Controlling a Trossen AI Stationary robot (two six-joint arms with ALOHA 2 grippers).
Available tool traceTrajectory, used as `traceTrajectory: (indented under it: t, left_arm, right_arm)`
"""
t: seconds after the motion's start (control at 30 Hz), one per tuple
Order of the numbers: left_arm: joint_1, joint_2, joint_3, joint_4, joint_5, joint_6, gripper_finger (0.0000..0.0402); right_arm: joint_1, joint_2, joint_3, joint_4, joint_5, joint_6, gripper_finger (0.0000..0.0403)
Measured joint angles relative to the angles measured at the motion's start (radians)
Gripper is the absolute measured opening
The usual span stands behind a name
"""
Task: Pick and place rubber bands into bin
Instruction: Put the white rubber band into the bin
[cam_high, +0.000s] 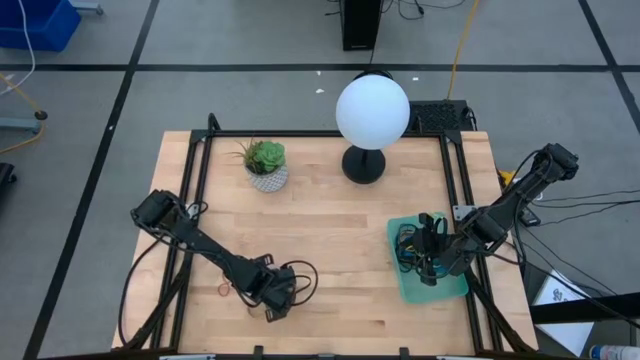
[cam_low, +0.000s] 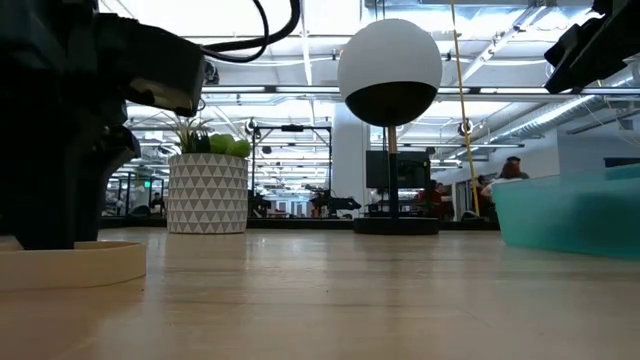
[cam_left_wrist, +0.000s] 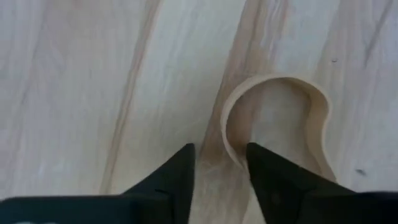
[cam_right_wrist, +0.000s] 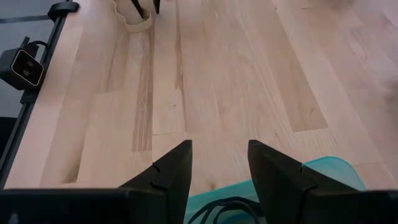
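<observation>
A tan rubber band (cam_left_wrist: 273, 118) stands on its edge on the wooden table as a curved loop; the low view shows it beside the left fingers (cam_low: 70, 262). My left gripper (cam_left_wrist: 221, 155) points down at the table near its front edge (cam_high: 278, 303), fingers apart, with mostly bare wood in the gap. The band's near curve runs up to one fingertip. My right gripper (cam_high: 428, 272) hangs open above the teal bin (cam_high: 455, 285), which holds dark rubber bands (cam_right_wrist: 217, 208). My left gripper comes from above, pointing down. The tan band's curved side (cam_left_wrist: 235, 152) lies right against the inner edge of one fingertip (cam_left_wrist: 258, 163). I cannot tell whether they touch. The band rests on the table, its near side just inside the gap.
A white patterned plant pot (cam_high: 266, 178) stands at the back left, and a globe lamp (cam_high: 372, 110) on a dark base at the back middle. A small reddish loop (cam_high: 223, 291) lies left of the left gripper. Bare wood stretches between the left gripper and the bin.
</observation>
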Motion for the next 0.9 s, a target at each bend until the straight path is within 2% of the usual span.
traceTrajectory:
  t: [0.33,0.6,0.73,0.9]
  left_arm:
    - [0.0,0.0,-0.002,0.007,0.009,0.024,0.0013]
    - [0.005,-0.006,0.051,0.008,0.042,0.149,0.0008]
    - [0.031,-0.007,0.118,0.007,-0.012,0.256,0.0012]
    - [0.07,-0.008,0.189,0.071,-0.1,0.432,0.0006]
  right_arm:
    - [0.0,0.0,0.0,0.0,0.0,0.0,0.0149]
    - [0.0,0.0,0.0,0.026,-0.001,0.007,0.0152]
    - [0.0,0.0,0.0,0.152,-0.002,-0.023,0.0151]
    - [0.0,0.0,0.0,0.346,-0.005,-0.192,0.015]
